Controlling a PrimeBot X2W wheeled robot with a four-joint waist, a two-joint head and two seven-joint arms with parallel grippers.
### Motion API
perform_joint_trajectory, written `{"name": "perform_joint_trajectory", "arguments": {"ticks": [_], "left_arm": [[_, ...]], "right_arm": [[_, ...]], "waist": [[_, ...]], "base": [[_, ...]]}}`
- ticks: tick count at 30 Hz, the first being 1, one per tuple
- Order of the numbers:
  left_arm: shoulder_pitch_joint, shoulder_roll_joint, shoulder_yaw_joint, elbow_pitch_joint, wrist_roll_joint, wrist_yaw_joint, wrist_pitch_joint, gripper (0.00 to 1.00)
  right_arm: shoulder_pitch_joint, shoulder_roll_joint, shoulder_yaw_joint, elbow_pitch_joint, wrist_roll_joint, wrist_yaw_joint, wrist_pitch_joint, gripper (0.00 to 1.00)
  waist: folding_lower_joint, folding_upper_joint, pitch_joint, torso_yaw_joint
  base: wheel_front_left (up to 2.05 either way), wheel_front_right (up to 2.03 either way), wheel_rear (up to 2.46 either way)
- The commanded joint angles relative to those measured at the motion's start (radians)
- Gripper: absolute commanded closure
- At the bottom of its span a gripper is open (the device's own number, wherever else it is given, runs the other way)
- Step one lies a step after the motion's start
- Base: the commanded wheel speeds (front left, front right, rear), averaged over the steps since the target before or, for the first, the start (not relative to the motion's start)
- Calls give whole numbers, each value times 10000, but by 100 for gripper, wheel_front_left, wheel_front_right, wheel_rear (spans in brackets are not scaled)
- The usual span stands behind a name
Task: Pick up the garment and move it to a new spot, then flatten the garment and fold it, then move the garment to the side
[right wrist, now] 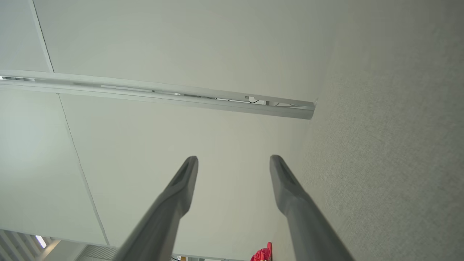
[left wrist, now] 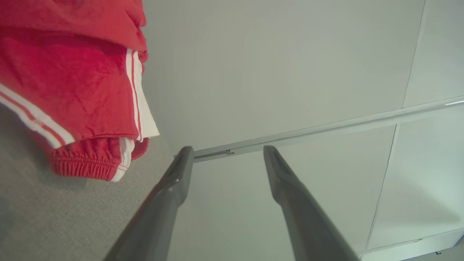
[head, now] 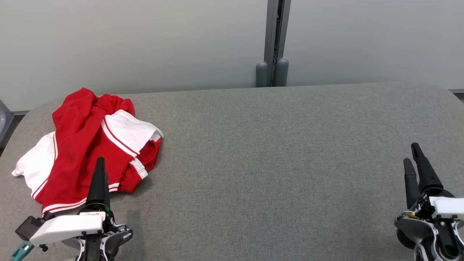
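Left fingers (head: 98, 183) spread, garment (head: 81, 137) just beside

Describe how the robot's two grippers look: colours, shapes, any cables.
The left gripper and the right gripper each carry two long, tapering dark fingers with hollowed tips. Behind each sits a flat white cover over black and grey mechanics. The left one also has a black box and a teal connector at its side.
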Motion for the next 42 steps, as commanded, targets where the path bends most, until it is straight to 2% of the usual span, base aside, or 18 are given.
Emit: {"name": "perform_joint_trajectory", "arguments": {"ticks": [1,17,23,24,28,34,42], "left_arm": [[-392,100,-30,-265,380,-28,-76,0],[-360,124,-344,-1000,3829,60,-558,0],[-286,132,-711,-1029,5881,448,-730,0],[-291,134,-820,-961,6494,601,-787,0],[-335,139,-995,-887,7513,913,-893,0],[-381,151,-1143,-905,8396,1238,-1050,0],[-415,195,-1331,-846,9340,1403,-1243,0]], "right_arm": [[-142,-178,114,-334,-256,33,-171,0],[-113,-702,1077,-1317,-3071,40,-968,0],[-26,-946,1375,-1524,-4517,42,-1215,0],[3,-976,1455,-1560,-4996,43,-1298,0],[50,-1045,1464,-1539,-6146,45,-1450,0],[68,-1066,1583,-1628,-7407,48,-1671,0],[129,-1036,1479,-1603,-8566,51,-1947,0]], "waist": [[0,0,5,4],[0,0,99,39],[0,0,126,55],[0,0,137,59],[0,0,161,59],[0,0,218,73],[0,0,269,94]], "base": [[0,0,0],[0,0,0],[0,0,0],[0,0,0],[0,0,0],[0,0,0],[0,0,0]]}}
